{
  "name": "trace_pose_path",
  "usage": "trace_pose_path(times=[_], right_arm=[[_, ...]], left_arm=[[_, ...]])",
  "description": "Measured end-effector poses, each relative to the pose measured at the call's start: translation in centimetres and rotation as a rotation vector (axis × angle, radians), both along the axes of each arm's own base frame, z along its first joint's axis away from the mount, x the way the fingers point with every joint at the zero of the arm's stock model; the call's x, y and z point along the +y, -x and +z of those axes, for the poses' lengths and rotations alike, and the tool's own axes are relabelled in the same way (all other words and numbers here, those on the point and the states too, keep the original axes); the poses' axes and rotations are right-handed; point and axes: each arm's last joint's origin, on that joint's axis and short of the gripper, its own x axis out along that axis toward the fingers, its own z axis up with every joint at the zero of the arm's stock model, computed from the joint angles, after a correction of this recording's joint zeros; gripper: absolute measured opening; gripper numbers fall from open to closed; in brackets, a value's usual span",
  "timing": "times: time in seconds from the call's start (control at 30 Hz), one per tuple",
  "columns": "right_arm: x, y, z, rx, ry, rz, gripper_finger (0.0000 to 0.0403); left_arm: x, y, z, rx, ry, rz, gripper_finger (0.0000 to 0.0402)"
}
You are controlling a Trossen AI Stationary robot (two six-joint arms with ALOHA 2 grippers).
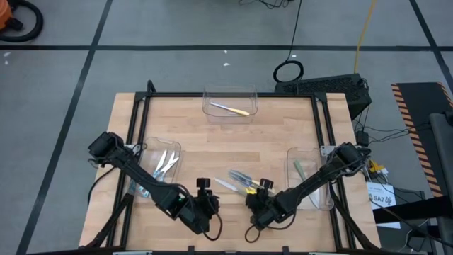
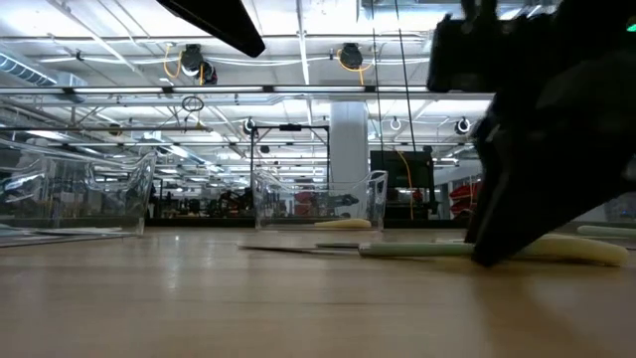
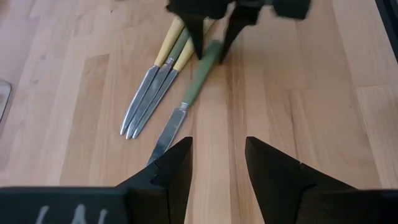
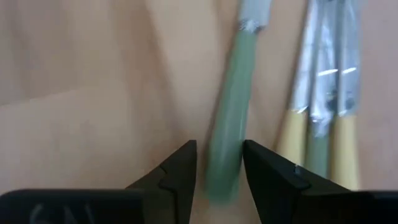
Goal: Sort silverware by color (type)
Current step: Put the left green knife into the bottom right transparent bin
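the right gripper (image 4: pixel 217 165) stands low near the worktop's front edge, fingers parted astride the green-handled knife (image 4: pixel 231 124), not clamped. only the left wrist view shows the left gripper (image 3: pixel 217 165) open and empty. the high and low views show a yellow-handled utensil (image 1: pixel 230 109) in the back-edge bin (image 1: pixel 229 91).

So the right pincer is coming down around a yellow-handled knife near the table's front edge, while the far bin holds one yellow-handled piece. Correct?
Not quite: the handle between the right pincer's fingers is green, not yellow, as the right wrist view shows. That green-handled knife lies beside the yellow ones. The far bin does hold one yellow-handled piece.
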Motion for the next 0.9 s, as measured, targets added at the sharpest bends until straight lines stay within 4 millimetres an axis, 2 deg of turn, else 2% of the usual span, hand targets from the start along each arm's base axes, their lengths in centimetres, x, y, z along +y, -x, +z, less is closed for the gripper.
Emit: trace_pose_path(times=[0.13,0.33,0.67,0.77,0.9], right_arm=[[0.5,0.1,0.6,-0.005,0.013,0.010,0.0130],[0.2,0.0,0.5,-0.010,0.030,-0.009,0.0130],[0.3,-0.2,-1.0,0.001,0.032,-0.075,0.0128],[0.3,-0.1,-1.0,0.001,0.026,-0.112,0.0110],[0.2,0.0,-1.1,0.008,0.025,-0.140,0.0057]], left_arm=[[0.0,0.0,0.0,-0.002,0.001,0.001,0.0157],[0.0,-0.1,0.0,-0.005,0.004,0.000,0.0157],[0.0,-0.1,0.1,-0.010,0.008,0.001,0.0157],[0.0,-0.1,0.1,-0.010,0.008,0.001,0.0157],[0.0,-0.1,0.1,-0.011,0.009,0.003,0.0157]])
